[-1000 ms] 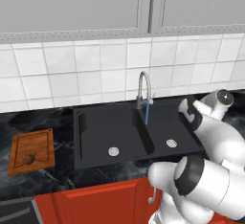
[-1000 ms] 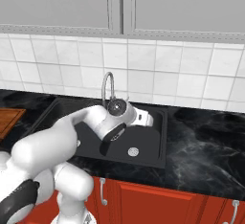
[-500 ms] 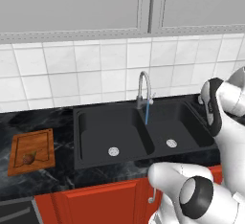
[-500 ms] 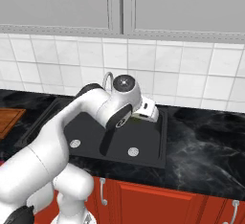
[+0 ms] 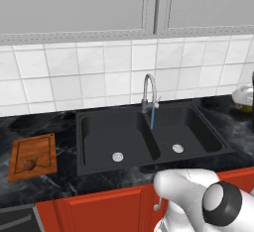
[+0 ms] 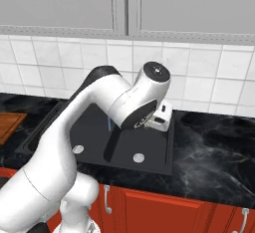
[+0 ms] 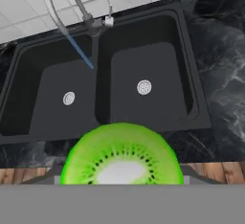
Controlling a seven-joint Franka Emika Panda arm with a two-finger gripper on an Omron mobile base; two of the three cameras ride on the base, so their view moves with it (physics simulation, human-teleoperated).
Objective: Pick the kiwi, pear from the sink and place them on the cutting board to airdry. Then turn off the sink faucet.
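Hand view, kiwi in jaws, above sink, faucet running

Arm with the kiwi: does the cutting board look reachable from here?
Probably, with a long leftward swing: the cutting board lies far left of the sink, and only the faucet stands between.

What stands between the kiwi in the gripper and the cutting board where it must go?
Nothing visible blocks the way. The kiwi sits at the gripper, above the sink's right side. The cutting board lies far left on the counter. Only the faucet, with its running water, rises along that path; the pear already occupies the board.
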